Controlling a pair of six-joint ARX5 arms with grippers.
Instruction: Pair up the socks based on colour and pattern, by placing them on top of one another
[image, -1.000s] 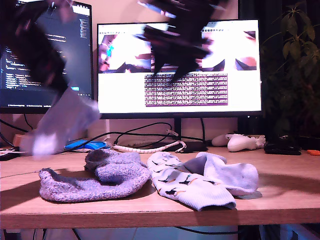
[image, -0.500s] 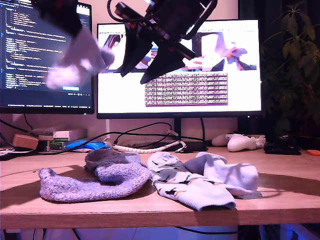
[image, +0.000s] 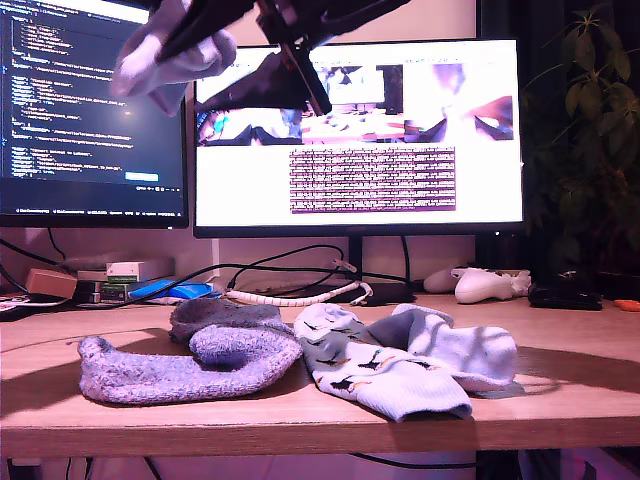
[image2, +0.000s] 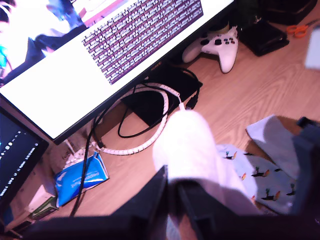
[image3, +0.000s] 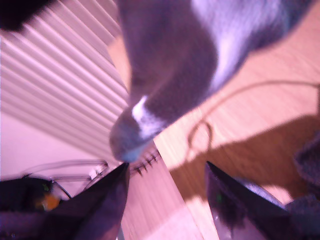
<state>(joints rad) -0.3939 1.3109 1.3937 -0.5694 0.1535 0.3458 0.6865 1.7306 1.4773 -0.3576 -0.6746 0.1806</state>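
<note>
First claw: my first gripper (image2: 175, 196) is pinching the plain pale sock (image2: 192, 145), jaws clamped on its cuff end
Second claw: my second gripper (image3: 166, 167) is hanging with its jaws spread apart, gripping nothing
Where the sock is: it is dangling high above the table (image: 560, 400), up by the top of the exterior view's left, in front of the monitors; the second wrist view is looking up at its toe
Its likely partner: the other plain pale sock (image: 462, 350) is lying at the exterior view's right end of the heap, touching the bird-print socks (image: 375, 378)
Step, as I'm judging it: bringing the lifted sock and my open second gripper together, so that gripper can take hold of it
Risk one: the sock is hanging loose, so a quick swing could be flinging the toe out of the second gripper's reach
Risk two: a large wad is showing between the jaws, so it is unlikely to be slipping out early
Risk three: the open claw is sitting near the dangling toe and could be snagging it
Count, plain pale: two, one aloft, one on the table
Count, purple fuzzy socks (image: 180, 375): two, overlapping
Count, bird-print: looking like two, overlapped; the border is unclear
Count, game controller (image: 485, 285): one, well behind the heap
</note>
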